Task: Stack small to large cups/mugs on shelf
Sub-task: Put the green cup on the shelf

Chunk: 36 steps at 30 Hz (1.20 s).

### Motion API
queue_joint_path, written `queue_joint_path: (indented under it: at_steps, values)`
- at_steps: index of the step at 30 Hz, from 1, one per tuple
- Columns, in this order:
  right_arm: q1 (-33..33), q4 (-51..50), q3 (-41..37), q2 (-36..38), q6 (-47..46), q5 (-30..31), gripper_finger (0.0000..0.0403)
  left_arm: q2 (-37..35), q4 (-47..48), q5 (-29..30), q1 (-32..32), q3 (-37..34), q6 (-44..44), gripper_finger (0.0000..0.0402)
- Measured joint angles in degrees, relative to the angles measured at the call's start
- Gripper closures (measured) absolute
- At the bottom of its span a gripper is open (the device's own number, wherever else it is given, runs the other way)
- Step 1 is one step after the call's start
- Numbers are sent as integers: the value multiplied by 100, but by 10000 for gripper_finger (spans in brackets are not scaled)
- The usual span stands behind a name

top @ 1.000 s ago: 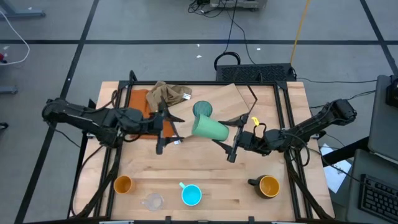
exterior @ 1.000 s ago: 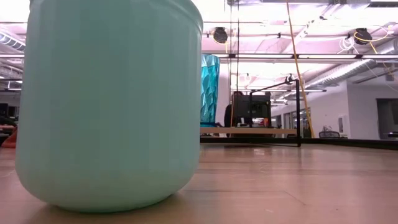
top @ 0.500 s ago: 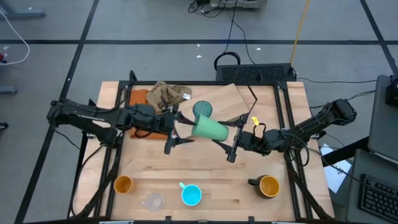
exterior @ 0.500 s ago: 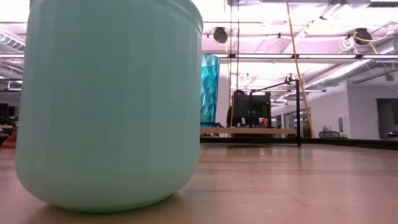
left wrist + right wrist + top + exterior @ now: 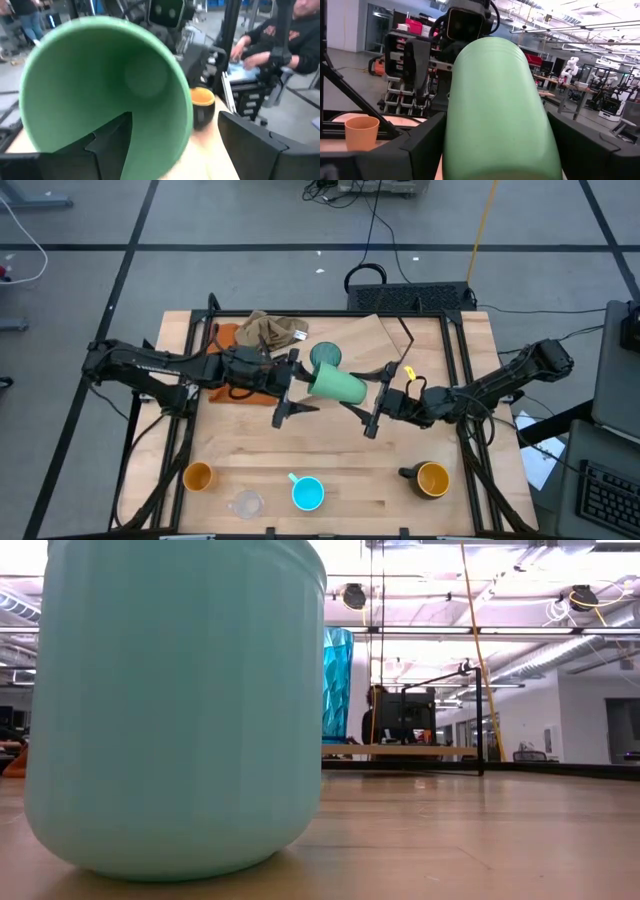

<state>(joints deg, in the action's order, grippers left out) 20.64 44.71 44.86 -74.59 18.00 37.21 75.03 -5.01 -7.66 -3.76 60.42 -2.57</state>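
My right claw (image 5: 366, 402) gripping the green cup (image 5: 335, 385) on its side above the worktop (image 5: 340, 470), my left claw (image 5: 290, 385) spread wide around its mouth, teal tumbler (image 5: 325, 356) on the shelf (image 5: 375, 345) just behind

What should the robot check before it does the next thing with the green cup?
1. Green plastic cup gripped by the right gripper: ok, sideways between its fingers, off the table.
2. Left gripper open: ok, at the cup's mouth.
3. Left finger touching the rim: cannot tell.
4. Tall teal translucent tumbler upright on the light wooden shelf: ok.
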Motion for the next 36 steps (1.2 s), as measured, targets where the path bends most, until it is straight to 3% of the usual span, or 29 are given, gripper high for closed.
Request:
queue_joint_path:
  at_steps: [15, 20, 28, 36]
  values:
    - [2, 44, 0, 0, -40, -152, 100, 78, -191, -46, 200, 9, 33, 119]
    - [0, 64, 0, 4, -31, -126, 100, 75, -269, -66, 230, 9, -10, 192]
    - [-6, 126, 0, 11, -74, -95, 100, 75, -359, -147, 220, 7, -467, 381]
    - [4, 250, 0, 13, 7, -142, 94, 75, -462, -181, 217, 4, -596, 395]
